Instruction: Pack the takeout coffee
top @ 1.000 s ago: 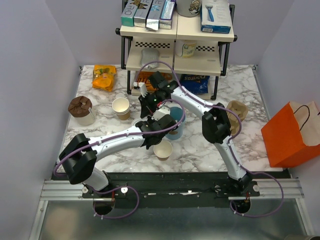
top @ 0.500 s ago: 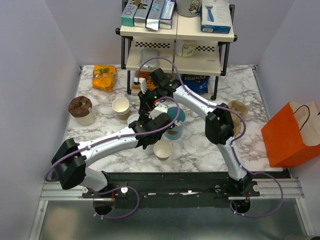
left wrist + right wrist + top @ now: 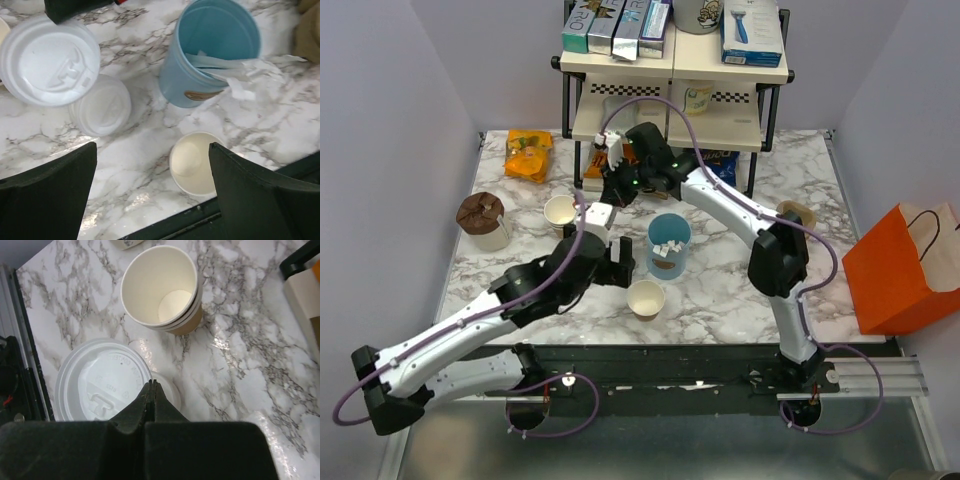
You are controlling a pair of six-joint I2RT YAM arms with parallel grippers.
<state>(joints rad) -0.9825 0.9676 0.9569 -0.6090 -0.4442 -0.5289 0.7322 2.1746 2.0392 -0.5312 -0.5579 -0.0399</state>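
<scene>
My right gripper is at a loose round white lid (image 3: 102, 380); there is no cup below it. The lid is left of the light-blue cup (image 3: 210, 55) that holds white packets. In the top view the lid is between both grippers. My right gripper (image 3: 152, 385) is shut, its tips over the lid's right edge; I cannot tell whether they touch it. My left gripper (image 3: 152, 150) is open and empty, raised over the middle of the table, just left of the light-blue cup. My left gripper (image 3: 617, 262) stands apart from the lid.
Another loose white lid (image 3: 100, 105) lies on the table below the first one. An empty paper cup (image 3: 195, 162) stands near the front edge. Stacked paper cups (image 3: 160, 290) stand behind. An orange bag (image 3: 900, 270) is at the right, a shelf rack (image 3: 675, 130) at the back, a brown-topped cup (image 3: 482, 220) at the left.
My left gripper opened wide and rose, staying beside the cups. The right gripper shifted slightly toward the back and stayed shut.
</scene>
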